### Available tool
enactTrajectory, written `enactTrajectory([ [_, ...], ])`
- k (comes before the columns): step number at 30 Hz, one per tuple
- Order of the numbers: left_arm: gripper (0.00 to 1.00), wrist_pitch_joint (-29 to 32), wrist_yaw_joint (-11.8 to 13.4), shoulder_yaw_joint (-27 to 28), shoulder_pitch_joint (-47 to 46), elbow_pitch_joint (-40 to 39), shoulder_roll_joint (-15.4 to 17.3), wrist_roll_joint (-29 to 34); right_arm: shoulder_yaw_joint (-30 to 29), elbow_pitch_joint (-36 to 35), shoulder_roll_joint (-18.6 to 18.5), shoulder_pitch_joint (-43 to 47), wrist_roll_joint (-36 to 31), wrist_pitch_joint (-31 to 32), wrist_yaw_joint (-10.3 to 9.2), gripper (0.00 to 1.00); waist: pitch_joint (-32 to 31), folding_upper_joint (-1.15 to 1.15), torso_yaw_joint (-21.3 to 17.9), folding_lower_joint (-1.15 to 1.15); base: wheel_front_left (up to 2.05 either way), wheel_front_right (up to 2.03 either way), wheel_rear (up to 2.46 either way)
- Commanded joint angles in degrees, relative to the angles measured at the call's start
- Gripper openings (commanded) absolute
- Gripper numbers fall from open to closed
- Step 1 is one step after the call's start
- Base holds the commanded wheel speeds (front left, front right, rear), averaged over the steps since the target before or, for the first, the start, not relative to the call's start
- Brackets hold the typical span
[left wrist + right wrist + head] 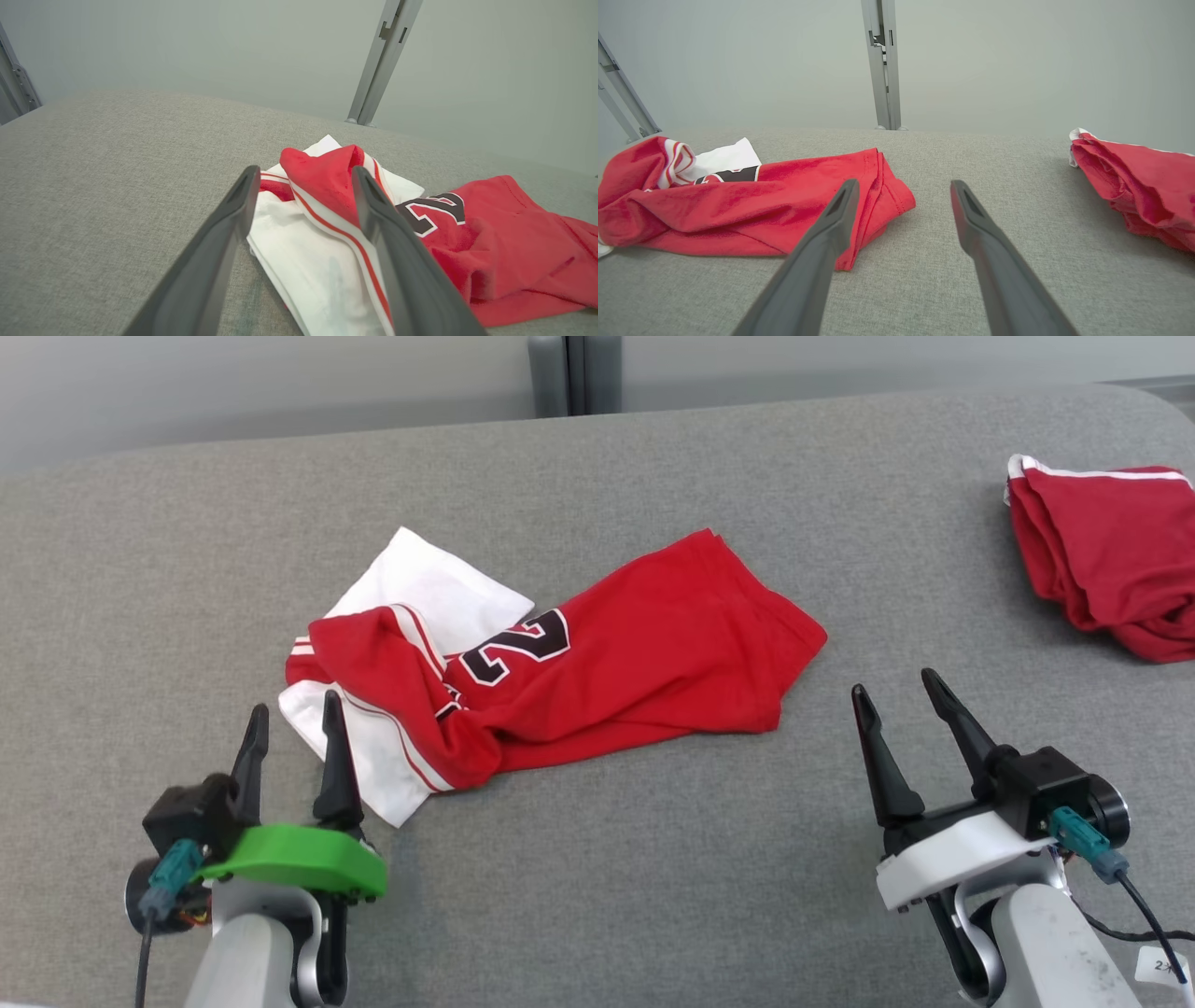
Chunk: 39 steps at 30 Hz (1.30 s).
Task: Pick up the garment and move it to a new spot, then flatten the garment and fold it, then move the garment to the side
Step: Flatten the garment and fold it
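The garment, a red jersey with white panels, striped trim and a black number edged in white, is lying crumpled on the grey bench, a little left of the middle in the head view. Its red body is stretching out toward the robot's right, while the white part is bunching at the left end, with one white corner pointing toward the far edge and another toward the robot. In the left wrist view the garment is showing a raised red fold with striped edging above the flat white cloth.

The left claw is hovering at the near white corner with its fingers spread and nothing pinched between them. From its own camera the left claw is framing the raised fold; whether a fingertip is touching the cloth I cannot tell.

The right claw is also standing spread and empty, just off the garment's right end, over bare bench. In the right wrist view the right claw is pointing past the red hem.

A second red garment with white trim is lying heaped at the far right, well apart. A grey post is rising behind the bench.
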Motion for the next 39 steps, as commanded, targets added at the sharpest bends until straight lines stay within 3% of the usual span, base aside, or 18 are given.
enactTrajectory([
  [1, 1.00, -0.16, 0.12, 0.46, 1.78, -0.71, -0.25, -0.03, -0.24, -0.05, -0.20, 1.16, 0.65, -0.27, -0.07, 1.00, -1.08, 0.00, 0.47, 0.00, 0.00, 0.00, 0.00],
  [10, 1.00, -0.17, -0.41, -0.33, 8.29, -1.52, -1.02, 0.30, -0.66, 0.97, -0.19, 4.42, 2.00, -0.27, -0.07, 1.00, -3.65, 0.00, 0.47, 0.00, 0.00, 0.00, 0.00],
  [25, 1.00, -0.17, -0.78, -0.60, 11.30, -1.21, -1.33, 0.49, -0.04, 1.97, -0.20, 6.39, 1.95, -0.27, -0.07, 1.00, -6.06, 0.00, 0.33, 0.00, 0.00, 0.00, 0.00],
  [31, 1.00, 0.62, -0.76, -0.75, 7.00, 2.04, -0.55, 0.61, 0.69, 1.86, -0.19, 5.94, 1.72, -0.27, -0.07, 1.00, -5.30, 0.00, 0.30, 0.00, 0.00, 0.00, 0.00],
  [39, 1.00, 8.07, -0.36, 0.91, -3.32, 11.58, 1.68, -2.17, 1.98, 1.42, -0.19, 3.51, 0.96, -0.27, -0.07, 1.00, -2.23, 0.00, -1.16, 0.00, 0.00, 0.00, 0.00],
])
